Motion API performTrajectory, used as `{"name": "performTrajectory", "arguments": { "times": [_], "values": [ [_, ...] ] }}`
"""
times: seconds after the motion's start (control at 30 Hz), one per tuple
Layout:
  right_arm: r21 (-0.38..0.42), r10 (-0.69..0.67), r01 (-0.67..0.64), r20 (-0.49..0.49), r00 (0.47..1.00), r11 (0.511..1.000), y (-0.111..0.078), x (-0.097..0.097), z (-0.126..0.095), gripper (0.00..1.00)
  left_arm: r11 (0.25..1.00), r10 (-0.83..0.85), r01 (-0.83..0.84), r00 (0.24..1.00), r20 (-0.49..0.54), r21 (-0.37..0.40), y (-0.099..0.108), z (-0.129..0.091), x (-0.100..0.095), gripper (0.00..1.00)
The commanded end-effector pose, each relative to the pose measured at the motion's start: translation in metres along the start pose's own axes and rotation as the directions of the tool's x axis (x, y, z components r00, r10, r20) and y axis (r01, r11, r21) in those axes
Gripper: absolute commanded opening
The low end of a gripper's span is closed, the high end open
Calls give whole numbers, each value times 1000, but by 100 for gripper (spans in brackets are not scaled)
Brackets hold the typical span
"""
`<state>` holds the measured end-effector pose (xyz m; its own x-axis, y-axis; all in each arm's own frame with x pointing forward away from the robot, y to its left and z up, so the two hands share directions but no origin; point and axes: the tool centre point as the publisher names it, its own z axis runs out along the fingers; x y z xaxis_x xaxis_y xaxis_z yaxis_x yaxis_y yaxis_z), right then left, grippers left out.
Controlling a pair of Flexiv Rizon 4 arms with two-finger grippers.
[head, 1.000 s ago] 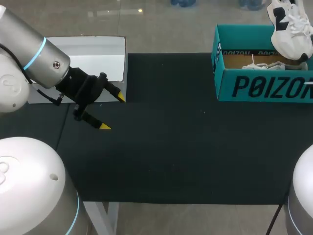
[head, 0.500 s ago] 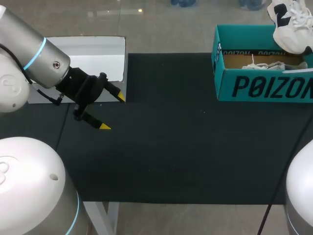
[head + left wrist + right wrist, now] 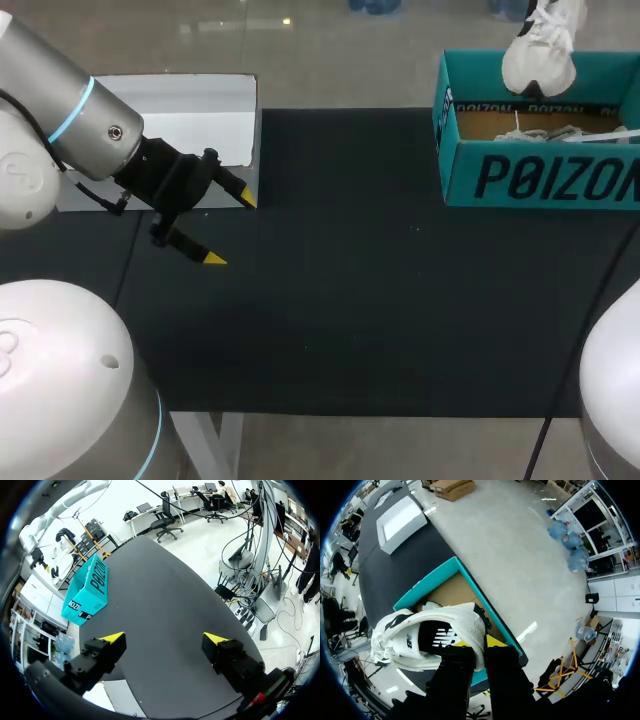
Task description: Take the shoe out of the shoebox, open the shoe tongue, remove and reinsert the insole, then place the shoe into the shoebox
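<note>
Black cloth covers the table, with my two grippers well apart above it. My right gripper is clamped on the heel end of the white shoe, one finger on each side, holding it in the air. The rest of the shoe sticks out to one side of the fingers. Directly under this gripper sits the open teal shoebox, with white laces showing inside it. Far ahead of the gripper, past the box, lies a white lid. My left gripper is spread wide with nothing between its fingers. It hovers over bare cloth just beside that lid, with the shoebox well ahead of it.
</note>
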<state>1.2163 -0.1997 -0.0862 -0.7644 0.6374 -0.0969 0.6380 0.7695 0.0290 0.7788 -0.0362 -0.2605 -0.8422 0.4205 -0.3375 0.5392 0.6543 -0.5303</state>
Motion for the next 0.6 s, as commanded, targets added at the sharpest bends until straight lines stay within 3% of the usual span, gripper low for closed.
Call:
{"name": "performTrajectory", "arguments": {
  "times": [0.03, 0.1, 0.3, 0.4, 0.6],
  "values": [
    [-16, 332, -332, 105, 938, 943, -10, 14, 8, 0, 1000, 0, 0, 1000, -3, -3, 0, 1, -1, 100],
    [11, 396, -400, 123, 910, 917, -16, 14, 10, 0, 1000, 0, 0, 1000, -3, -3, 0, 1, -1, 100],
    [-14, 508, -512, 145, 849, 859, -34, 19, 7, 0, 1000, 0, 0, 1000, -3, -3, 0, 1, -1, 100],
    [-54, 513, -511, 127, 849, 858, -34, 22, 6, 0, 1000, 0, 0, 1000, -3, -3, 0, 1, -1, 100],
    [-54, 513, -511, 127, 849, 858, -34, 22, 6, 0, 1000, 0, 0, 1000, -3, -3, 0, 1, -1, 100]
  ]
}}
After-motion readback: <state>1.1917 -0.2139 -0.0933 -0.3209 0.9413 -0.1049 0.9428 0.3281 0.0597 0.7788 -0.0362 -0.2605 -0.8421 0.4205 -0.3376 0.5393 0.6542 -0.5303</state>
